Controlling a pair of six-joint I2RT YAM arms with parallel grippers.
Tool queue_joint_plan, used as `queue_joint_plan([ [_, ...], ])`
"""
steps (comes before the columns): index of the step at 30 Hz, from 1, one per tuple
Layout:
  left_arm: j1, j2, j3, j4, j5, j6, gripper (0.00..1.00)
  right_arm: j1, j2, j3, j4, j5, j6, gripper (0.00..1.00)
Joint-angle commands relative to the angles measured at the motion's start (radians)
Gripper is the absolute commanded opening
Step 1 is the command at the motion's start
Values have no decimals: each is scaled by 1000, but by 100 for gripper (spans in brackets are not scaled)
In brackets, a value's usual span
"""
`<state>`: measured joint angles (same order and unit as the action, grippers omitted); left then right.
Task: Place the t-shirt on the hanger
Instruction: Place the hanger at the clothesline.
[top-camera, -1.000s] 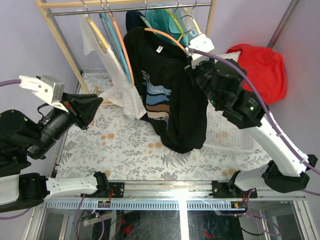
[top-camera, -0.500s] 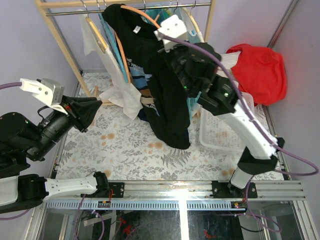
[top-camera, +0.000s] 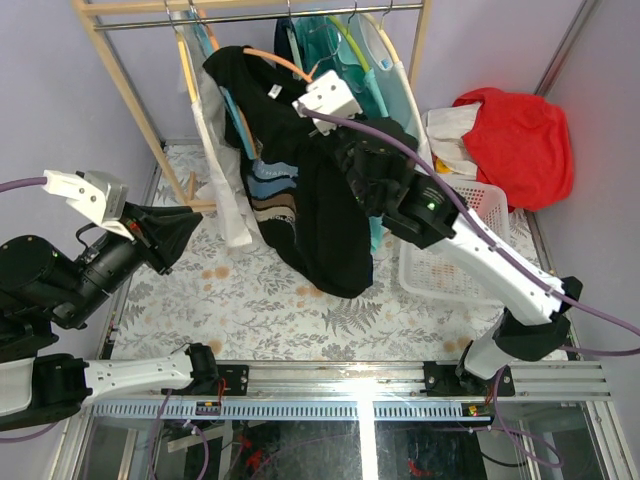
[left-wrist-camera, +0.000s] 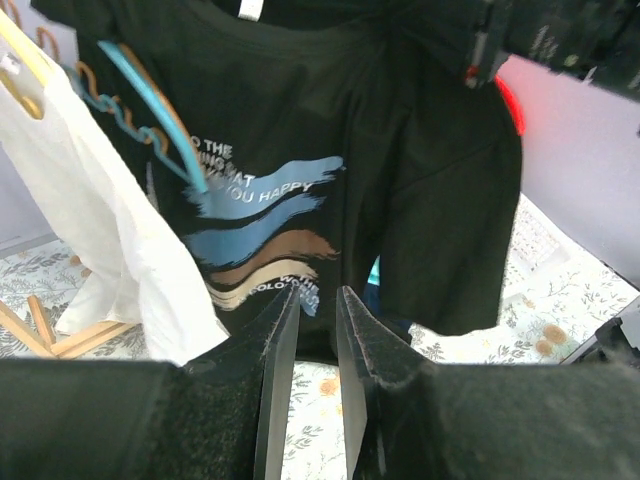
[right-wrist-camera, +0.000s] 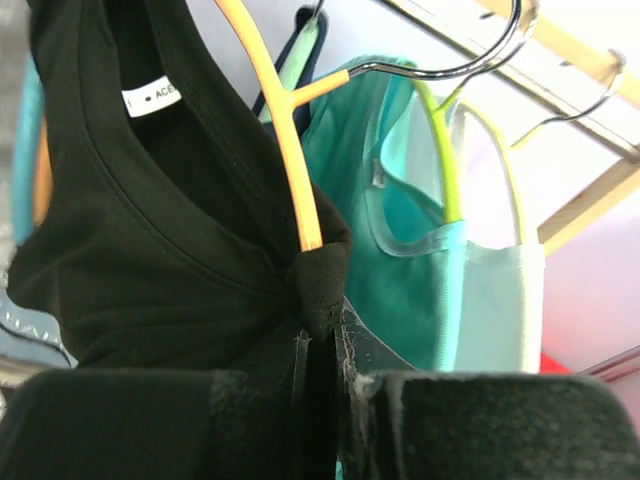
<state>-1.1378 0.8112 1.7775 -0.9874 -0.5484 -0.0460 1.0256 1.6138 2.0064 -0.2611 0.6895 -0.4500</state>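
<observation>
The black t-shirt (top-camera: 318, 215) with the blue, white and brown graphic hangs on the orange hanger (top-camera: 287, 63). It is held up at the rack's rail. My right gripper (top-camera: 335, 125) is shut on the hanger's shoulder arm through a bunch of shirt fabric (right-wrist-camera: 322, 285). The orange arm (right-wrist-camera: 275, 130) and the silver hook (right-wrist-camera: 455, 68) show in the right wrist view; I cannot tell whether the hook is over the rail. My left gripper (top-camera: 188, 228) is high at the left, apart from the shirt (left-wrist-camera: 400, 190). Its jaws stand a narrow slit apart with nothing between them.
The wooden rack (top-camera: 130, 95) with its metal rail (top-camera: 380, 10) holds a white garment (top-camera: 215, 150), a blue hanger (left-wrist-camera: 150, 100), and teal shirts (right-wrist-camera: 440, 290) on yellow hangers (right-wrist-camera: 440, 150). A white basket (top-camera: 455, 265) and a red cloth (top-camera: 520, 130) lie at the right.
My right arm has swung the hanger and the t-shirt leftward along the rack and then a little lower. The left arm has hardly moved.
</observation>
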Motion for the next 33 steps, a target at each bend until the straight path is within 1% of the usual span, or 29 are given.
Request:
queue_joint_plan([
  [1,5,5,1,32,13,-6,20,7,-107,34,105,70,-76,0],
  [4,5,8,0,37,18,-8,20,8,-101,64,87,81,-100,0],
  [9,4,7,-11,40,18,-12,20,8,-136,2,125,105,-127,0],
  [12,6,12,-8,43,16,-9,20,8,-120,18,116,118,-135,0],
  [16,5,21,-3,44,31,-12,20,7,-24,108,99,138,-179,0],
  [25,5,-9,-31,57,50,-20,20,8,269,412,42,140,-239,0],
  [29,4,-34,-49,67,59,-23,20,7,344,468,83,171,-298,0],
  [31,4,-47,-63,71,67,-27,20,8,353,483,77,168,-290,0],
  [33,5,-56,-74,76,77,-30,20,7,341,462,88,164,-281,0],
])
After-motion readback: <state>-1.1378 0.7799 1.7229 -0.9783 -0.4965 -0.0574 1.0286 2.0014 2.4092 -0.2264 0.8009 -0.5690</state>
